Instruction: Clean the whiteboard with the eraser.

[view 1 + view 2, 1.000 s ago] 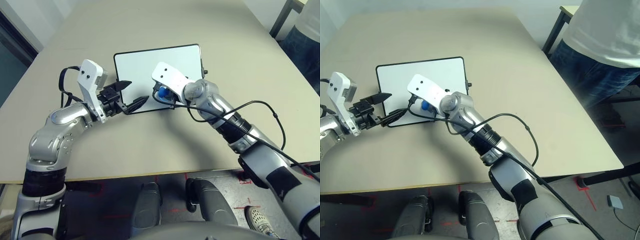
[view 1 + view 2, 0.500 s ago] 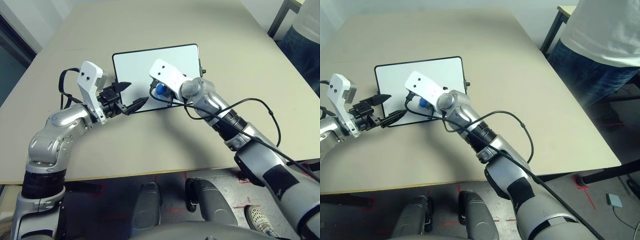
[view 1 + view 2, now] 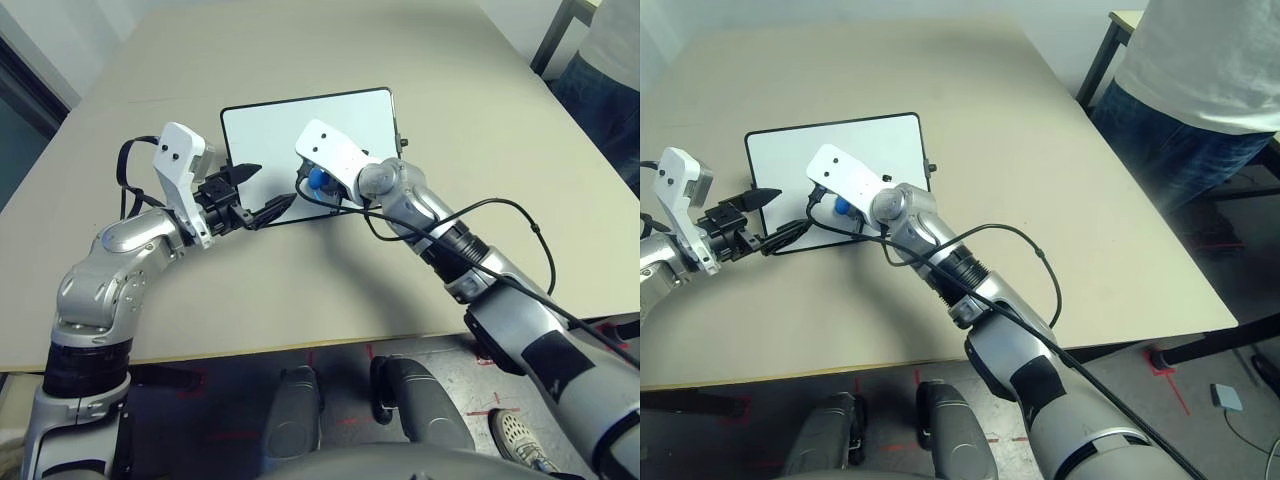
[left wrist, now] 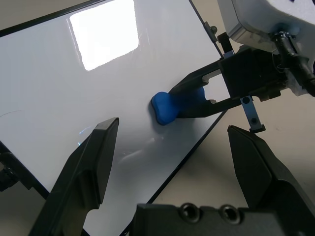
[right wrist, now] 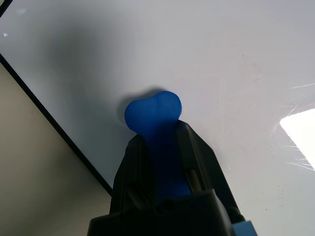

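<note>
On my right wrist cam I see the right gripper [image 5: 160, 142], its two black fingers [image 5: 133, 167] clamped on the eraser [image 5: 153, 114], a small bright blue block w/ a rounded, two-lobed tip poking out past the fingertips. The tip sits against the whiteboard [image 5: 236, 54], casting a soft grey shadow around it. The board's thin black frame [image 5: 54, 123] runs diagonally, w/ beige table [image 5: 34, 182] beyond it. A bright light reflection [image 5: 300, 130] shows at one edge.

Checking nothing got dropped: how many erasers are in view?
1. The eraser is clamped in the right end effector, pressed on the whiteboard near its front edge. None visible elsewhere on the table.
</note>
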You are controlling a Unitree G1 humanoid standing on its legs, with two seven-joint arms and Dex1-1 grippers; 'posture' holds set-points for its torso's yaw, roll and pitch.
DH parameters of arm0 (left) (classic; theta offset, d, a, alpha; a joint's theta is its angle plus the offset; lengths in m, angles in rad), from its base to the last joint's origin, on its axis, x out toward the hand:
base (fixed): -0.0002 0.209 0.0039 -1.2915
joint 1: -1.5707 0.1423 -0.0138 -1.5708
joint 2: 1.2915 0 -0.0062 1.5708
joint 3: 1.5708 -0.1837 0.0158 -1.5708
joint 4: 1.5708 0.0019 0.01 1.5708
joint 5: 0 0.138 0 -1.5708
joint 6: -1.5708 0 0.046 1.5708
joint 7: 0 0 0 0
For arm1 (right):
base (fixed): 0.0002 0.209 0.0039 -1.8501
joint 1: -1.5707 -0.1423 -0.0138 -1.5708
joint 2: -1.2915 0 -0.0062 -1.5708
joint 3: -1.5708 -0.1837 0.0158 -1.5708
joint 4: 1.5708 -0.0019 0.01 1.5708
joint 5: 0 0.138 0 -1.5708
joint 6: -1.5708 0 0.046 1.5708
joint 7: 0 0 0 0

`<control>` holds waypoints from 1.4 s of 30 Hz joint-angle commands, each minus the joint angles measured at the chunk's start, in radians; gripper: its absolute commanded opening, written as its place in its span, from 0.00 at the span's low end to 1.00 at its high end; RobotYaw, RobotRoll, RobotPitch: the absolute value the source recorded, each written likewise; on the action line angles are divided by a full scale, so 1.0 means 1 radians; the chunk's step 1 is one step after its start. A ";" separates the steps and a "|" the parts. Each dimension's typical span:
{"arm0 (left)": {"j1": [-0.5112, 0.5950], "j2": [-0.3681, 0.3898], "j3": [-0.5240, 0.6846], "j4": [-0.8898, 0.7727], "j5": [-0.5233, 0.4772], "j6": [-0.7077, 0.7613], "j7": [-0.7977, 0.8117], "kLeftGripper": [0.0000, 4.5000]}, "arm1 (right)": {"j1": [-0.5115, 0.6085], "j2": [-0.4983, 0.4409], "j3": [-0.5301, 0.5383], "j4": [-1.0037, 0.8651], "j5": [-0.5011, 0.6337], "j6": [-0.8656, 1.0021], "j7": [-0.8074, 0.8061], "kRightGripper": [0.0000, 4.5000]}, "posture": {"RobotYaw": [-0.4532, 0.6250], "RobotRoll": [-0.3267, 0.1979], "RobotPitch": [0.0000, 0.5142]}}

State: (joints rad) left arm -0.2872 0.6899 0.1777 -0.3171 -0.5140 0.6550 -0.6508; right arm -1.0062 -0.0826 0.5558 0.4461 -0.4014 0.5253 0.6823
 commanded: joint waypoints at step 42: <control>0.018 -0.051 0.392 0.643 0.207 -0.601 0.367 1.00 | 0.250 -0.294 -0.547 -0.132 0.279 0.414 -0.295 0.28 | 0.55 0.62 0.29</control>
State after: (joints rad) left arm -0.2712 0.6448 0.5776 0.2984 -0.3092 0.0520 -0.2755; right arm -0.7705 -0.3808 0.0135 0.2801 -0.1363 0.9294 0.3991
